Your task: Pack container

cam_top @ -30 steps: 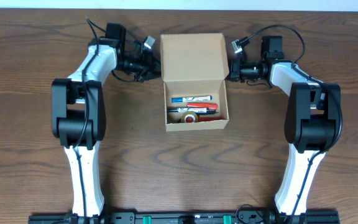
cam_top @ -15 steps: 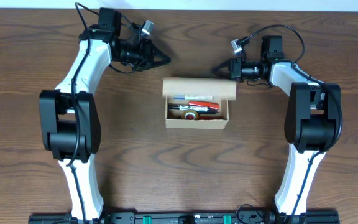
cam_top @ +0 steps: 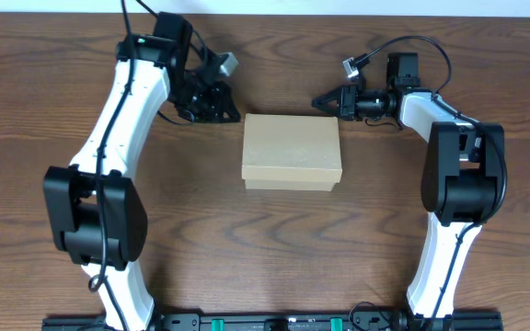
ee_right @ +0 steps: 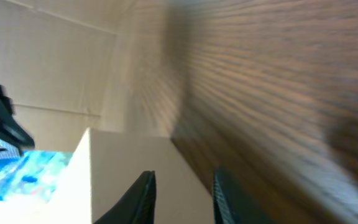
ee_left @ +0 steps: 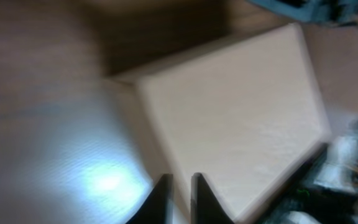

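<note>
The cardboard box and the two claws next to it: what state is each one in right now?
container: lid closed, contents hidden, sitting flat on the table.
left gripper: jaws slightly apart, holding nothing, near the container's far left corner.
right gripper: jaws apart, holding nothing, near the container's far right corner.
</note>
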You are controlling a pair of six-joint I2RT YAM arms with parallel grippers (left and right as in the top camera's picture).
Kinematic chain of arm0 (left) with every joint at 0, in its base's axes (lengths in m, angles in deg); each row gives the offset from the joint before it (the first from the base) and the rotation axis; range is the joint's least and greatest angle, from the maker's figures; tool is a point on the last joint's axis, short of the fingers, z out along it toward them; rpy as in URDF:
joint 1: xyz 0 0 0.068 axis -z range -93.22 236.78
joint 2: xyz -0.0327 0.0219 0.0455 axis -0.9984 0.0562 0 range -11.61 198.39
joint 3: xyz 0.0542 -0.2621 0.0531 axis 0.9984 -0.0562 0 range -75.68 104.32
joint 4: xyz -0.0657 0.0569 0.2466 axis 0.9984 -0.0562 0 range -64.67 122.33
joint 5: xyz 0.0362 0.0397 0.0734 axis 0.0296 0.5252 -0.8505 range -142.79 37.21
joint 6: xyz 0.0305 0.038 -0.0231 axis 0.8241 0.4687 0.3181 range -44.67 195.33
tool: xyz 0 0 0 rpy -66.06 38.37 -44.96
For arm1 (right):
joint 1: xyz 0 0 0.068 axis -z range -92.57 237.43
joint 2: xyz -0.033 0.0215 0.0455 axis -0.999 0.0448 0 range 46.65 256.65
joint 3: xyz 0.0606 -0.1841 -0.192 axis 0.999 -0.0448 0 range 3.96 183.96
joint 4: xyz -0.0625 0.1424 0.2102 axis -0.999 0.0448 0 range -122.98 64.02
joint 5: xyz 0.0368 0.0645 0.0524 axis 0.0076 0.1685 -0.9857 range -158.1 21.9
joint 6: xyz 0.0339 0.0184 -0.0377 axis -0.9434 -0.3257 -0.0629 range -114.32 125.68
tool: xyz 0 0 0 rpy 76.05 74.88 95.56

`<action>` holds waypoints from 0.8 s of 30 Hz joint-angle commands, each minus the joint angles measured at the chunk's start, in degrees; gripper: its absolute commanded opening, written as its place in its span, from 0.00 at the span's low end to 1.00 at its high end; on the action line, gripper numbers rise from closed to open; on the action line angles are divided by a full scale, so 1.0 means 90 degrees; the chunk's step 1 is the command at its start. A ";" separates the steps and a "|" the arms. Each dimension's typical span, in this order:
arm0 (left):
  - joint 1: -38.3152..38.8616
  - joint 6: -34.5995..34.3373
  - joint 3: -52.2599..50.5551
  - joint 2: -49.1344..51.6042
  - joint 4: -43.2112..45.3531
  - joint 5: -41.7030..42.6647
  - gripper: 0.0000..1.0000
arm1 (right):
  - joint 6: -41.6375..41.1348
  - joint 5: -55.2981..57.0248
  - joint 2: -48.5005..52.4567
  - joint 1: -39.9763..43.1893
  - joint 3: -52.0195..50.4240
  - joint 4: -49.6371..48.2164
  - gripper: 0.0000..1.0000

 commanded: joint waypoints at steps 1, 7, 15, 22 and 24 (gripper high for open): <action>-0.0236 -0.0226 0.0124 -0.0180 0.0126 -0.1717 0.32 | 0.0015 0.0699 0.0085 0.0131 0.0085 -0.0090 0.28; -0.0668 -0.0821 0.0121 -0.0189 0.0158 -0.3747 0.51 | 0.0338 0.2395 0.0083 0.0243 0.0695 0.0631 0.34; -0.1280 -0.1027 0.0022 -0.0192 -0.0046 -0.4068 0.58 | 0.1528 0.5459 0.0083 -0.0100 0.3317 0.4085 0.39; -0.1290 -0.0894 -0.1151 -0.0476 0.0381 -0.3912 0.58 | 0.1098 0.6560 -0.0272 -0.0712 0.4340 0.5292 0.37; -0.1290 -0.0940 -0.1768 -0.0733 0.0682 -0.3713 0.58 | 0.0882 0.6817 -0.0488 -0.0935 0.4340 0.5404 0.37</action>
